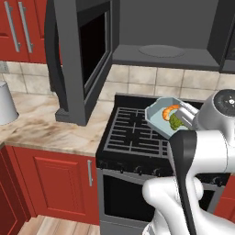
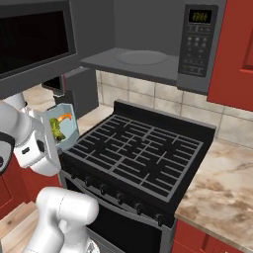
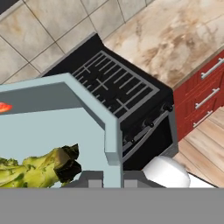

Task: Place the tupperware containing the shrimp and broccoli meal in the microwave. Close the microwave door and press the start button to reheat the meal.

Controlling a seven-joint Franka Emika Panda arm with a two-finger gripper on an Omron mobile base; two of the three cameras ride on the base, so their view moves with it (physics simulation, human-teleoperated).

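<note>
Holding the tupperware (image 1: 161,117) up above the stove (image 1: 137,133), I see from the left base view that it hangs tilted over the right part of the black grates, with the shrimp and broccoli meal (image 1: 173,117) heaped at the end nearest my gripper (image 1: 183,114). My fingers pinch the container's rim on that side. Above, the microwave (image 1: 165,32) stands open, its grey floor and round turntable bare, and the microwave door (image 1: 87,55) swings out to the left over the marbled counter (image 1: 41,128). A pale grey vessel (image 1: 7,103) sits at the far left of that counter.

From the right base view, the tupperware (image 2: 62,126) is tipped steeply on its side at the left edge of the stove (image 2: 138,153), well below the microwave (image 2: 148,59) cavity and apart from it. The green florets and orange pieces (image 2: 59,126) lie against its inner wall. My gripper (image 2: 47,133) meets the container at its left side, though the fingers themselves are hidden there. The microwave door (image 2: 34,44) fills the upper left, its black glass facing the camera, and the control panel (image 2: 197,39) sits at the right of the cavity.

In the hand view, the tupperware (image 3: 57,127) lies close up, its rim running between my finger tips (image 3: 89,180), which clamp it. Broccoli (image 3: 39,168) rests near them, a shrimp (image 3: 4,107) at the left edge, the stove (image 3: 118,92) beyond
</note>
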